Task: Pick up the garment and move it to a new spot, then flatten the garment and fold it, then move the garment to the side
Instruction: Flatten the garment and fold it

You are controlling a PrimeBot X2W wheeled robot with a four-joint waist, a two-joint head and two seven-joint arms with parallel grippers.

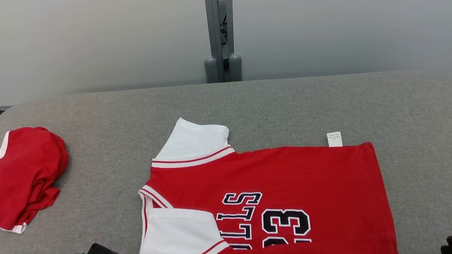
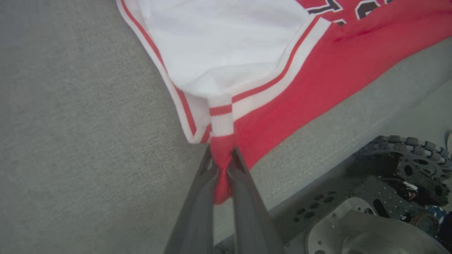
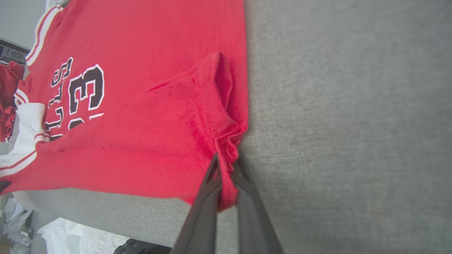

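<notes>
Pinching the jersey (image 1: 292, 185) at two pts along its near edge. L gripper (image 2: 221, 157) is clamped on a twist of red fabric at the shoulder, just below the red/white striped armhole trim. R gripper (image 3: 226, 164) is clamped on the puckered hem corner.

Jersey lies partly folded, lettering up, on the grey padded table (image 1: 248, 106), centre-right in head view. Neck end is toward the robot's left, hem toward its right, and the near edge sits at the table's front edge. Care label (image 1: 334, 139) pokes out at the far edge. A 2nd red garment (image 1: 21, 175) sits bunched at far left, well apart.

Handling, as a judgement: light, limp knit w/ no stiffness, so it will sag btwn the grips unless kept taut. Not fragile. Prob. drags on the cloth cover rather than sliding. Best holds are the thick bits, i.e. hem, trim and seam corners. Both pinches are small, so a hard tug could pull fabric out.
</notes>
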